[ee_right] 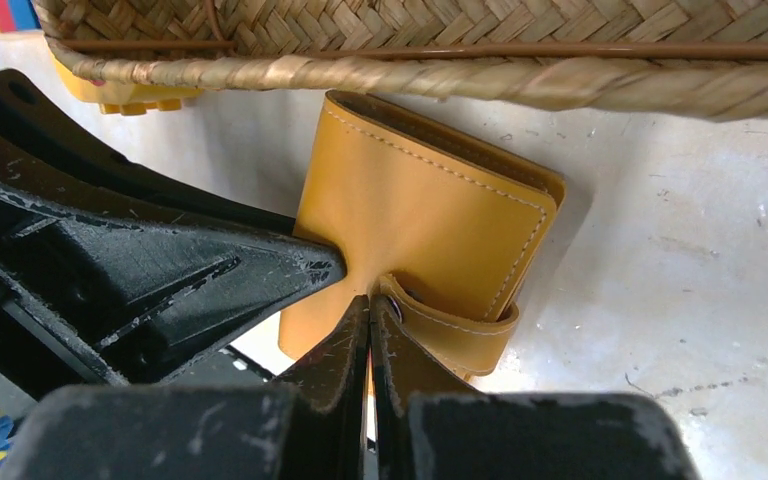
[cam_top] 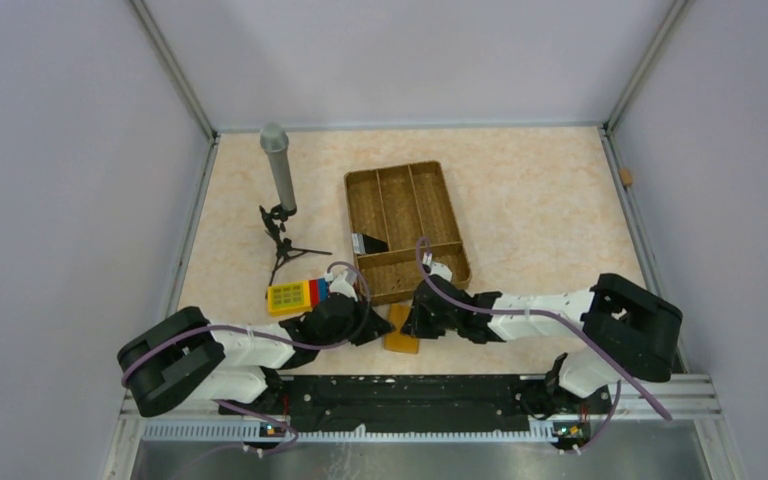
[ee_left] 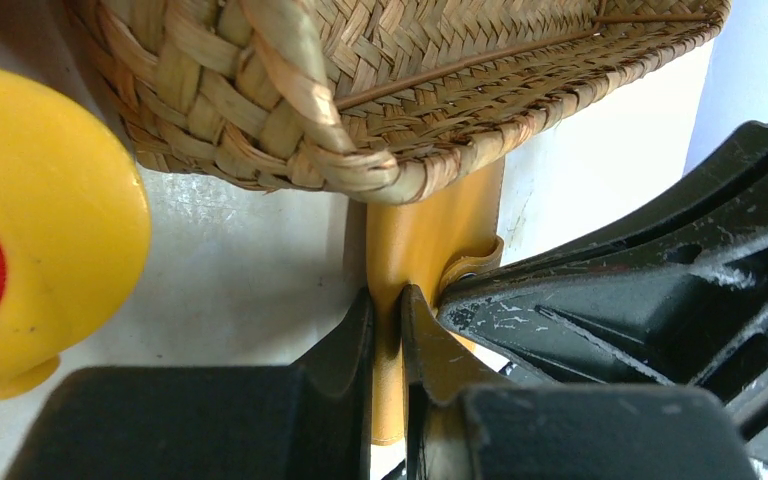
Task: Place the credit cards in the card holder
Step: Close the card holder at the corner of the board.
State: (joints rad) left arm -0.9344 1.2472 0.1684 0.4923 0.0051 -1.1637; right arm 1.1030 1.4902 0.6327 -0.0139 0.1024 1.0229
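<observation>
The tan-orange card holder (cam_top: 401,331) lies folded shut on the table just in front of the woven tray, between my two grippers. My left gripper (ee_left: 388,300) is shut on the card holder (ee_left: 430,230), its left edge pinched between the fingers. My right gripper (ee_right: 371,305) is shut at the snap tab (ee_right: 455,330), and the tab's end sits at its fingertips. In the top view the left gripper (cam_top: 378,328) and right gripper (cam_top: 413,322) meet over the holder. A small dark and white flat thing (cam_top: 370,243), possibly the credit cards, lies in the tray.
The woven brown divided tray (cam_top: 454,221) stands right behind the holder, its rim overhanging it (ee_right: 460,40). A yellow toy block with green keys (cam_top: 295,296) sits to the left, close to my left arm. A grey microphone on a small tripod (cam_top: 280,175) stands at back left.
</observation>
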